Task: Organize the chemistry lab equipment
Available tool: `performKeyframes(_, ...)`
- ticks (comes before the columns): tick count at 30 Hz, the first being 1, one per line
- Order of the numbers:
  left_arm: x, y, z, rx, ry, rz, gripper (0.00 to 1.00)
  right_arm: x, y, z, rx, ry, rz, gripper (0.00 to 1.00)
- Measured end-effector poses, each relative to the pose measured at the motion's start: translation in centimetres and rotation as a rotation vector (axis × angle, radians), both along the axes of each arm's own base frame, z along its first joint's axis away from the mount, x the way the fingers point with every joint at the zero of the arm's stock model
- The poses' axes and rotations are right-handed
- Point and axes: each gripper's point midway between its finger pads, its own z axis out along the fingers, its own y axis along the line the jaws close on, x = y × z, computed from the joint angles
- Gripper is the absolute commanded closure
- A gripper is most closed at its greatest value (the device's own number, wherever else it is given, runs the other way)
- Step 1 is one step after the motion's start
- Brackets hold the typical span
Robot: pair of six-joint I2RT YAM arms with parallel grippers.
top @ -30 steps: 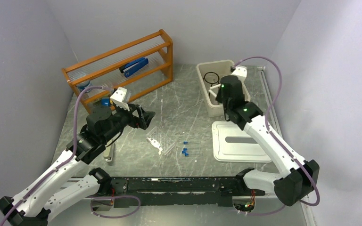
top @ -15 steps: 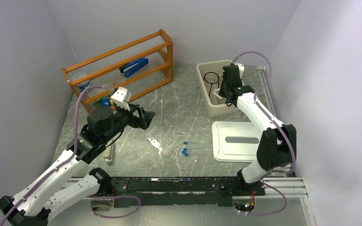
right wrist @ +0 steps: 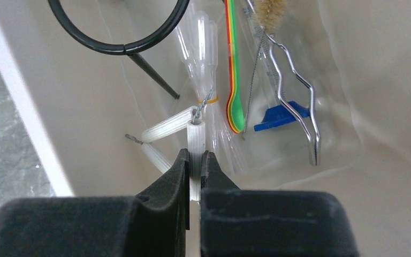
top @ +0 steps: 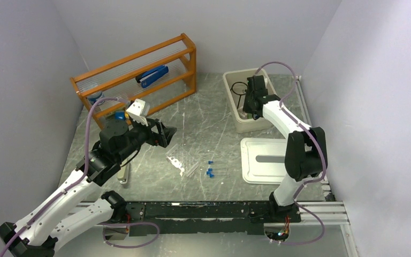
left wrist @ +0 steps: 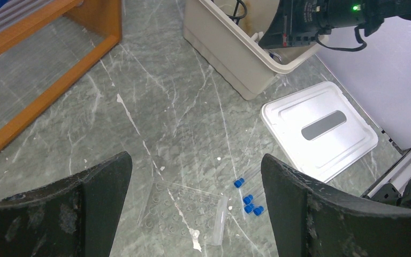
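My right gripper (right wrist: 195, 160) is shut on one leg of the white triangle (right wrist: 195, 134) and holds it inside the beige bin (top: 234, 116). In the bin lie the black wire ring stand (right wrist: 119, 37), clear pipettes (right wrist: 206, 48), coloured spoons (right wrist: 234, 80), a wire brush and metal tongs (right wrist: 294, 91). My left gripper (left wrist: 192, 209) is wide open and empty, hovering above the clear tube rack (left wrist: 184, 206) and several blue-capped tubes (left wrist: 248, 195). Rack (top: 175, 160) and tubes (top: 210, 170) lie mid-table in the top view.
A white bin lid (top: 270, 159) lies flat on the right. An orange wooden shelf (top: 139, 72) at the back left holds a blue stapler (top: 152, 76). A beige bar (top: 122, 174) lies under the left arm.
The right arm swung further back and down into the bin with the white triangle. The left arm has not moved.
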Motion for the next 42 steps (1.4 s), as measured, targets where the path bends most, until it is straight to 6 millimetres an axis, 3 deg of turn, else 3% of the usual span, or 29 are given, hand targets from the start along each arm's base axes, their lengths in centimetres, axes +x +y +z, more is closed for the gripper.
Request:
performKeyframes(6, 0.0, 0.0, 0.0, 0.0, 0.001, 0.001, 0.06, 0.9, 0.4, -2.4, -0.011, 0.058, 0.019, 1.0)
performKeyframes(12, -0.1, 0.3, 0.2, -0.004, -0.006, 0.011, 0.06, 2.8, 1.0, -3.3, -0.02, 0.075, 0.052, 0.99)
performKeyframes(17, -0.2, 0.5, 0.5, -0.009, -0.014, 0.019, 0.06, 3.1, 1.0, -4.2, -0.024, 0.089, 0.061, 0.85)
performKeyframes(25, -0.2, 0.7, 0.6, -0.009, -0.017, 0.023, 0.06, 3.1, 1.2, -3.8, -0.015, 0.082, 0.06, 0.61)
performKeyframes(29, -0.2, 0.7, 0.6, -0.009, -0.016, 0.023, 0.06, 2.9, 1.0, -1.5, -0.005, 0.038, 0.053, 0.56)
performKeyframes(35, -0.2, 0.7, 0.5, -0.006, -0.013, 0.023, 0.06, 1.7, 0.8, 5.3, 0.028, -0.106, 0.049, 0.5)
performKeyframes(39, -0.2, 0.6, 0.2, 0.001, -0.004, 0.023, 0.06, -1.5, 1.5, 8.1, 0.035, -0.171, 0.085, 0.45)
performKeyframes(42, -0.1, 0.6, 0.0, 0.004, 0.0, 0.022, 0.07, -5.3, 4.3, 8.8, 0.035, -0.197, 0.179, 0.44)
